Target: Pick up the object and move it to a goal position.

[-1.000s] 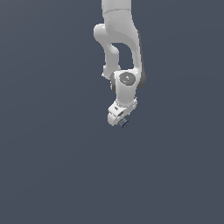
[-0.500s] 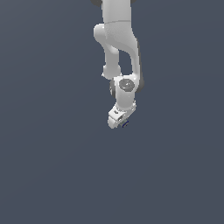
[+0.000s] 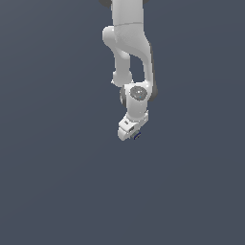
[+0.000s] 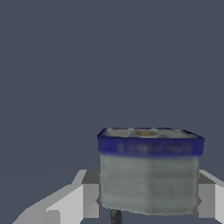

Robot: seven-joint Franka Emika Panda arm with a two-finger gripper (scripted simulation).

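While the hand point(image 3: 128, 134) hangs low under the arm, the object point(image 4: 148, 170) sits between its fingers point(image 4: 70, 203), apparently clenched on the grey body below the navy rim; looks light, rigid, smooth-sided; grip mid-wall, not the rim; goal unseen.

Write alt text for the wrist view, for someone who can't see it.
A small pale grey-green tub with a dark blue rim fills the lower part of the frame, sitting between the white gripper fingers, which flank it on both sides. Behind it lies only a plain dark grey-blue background.
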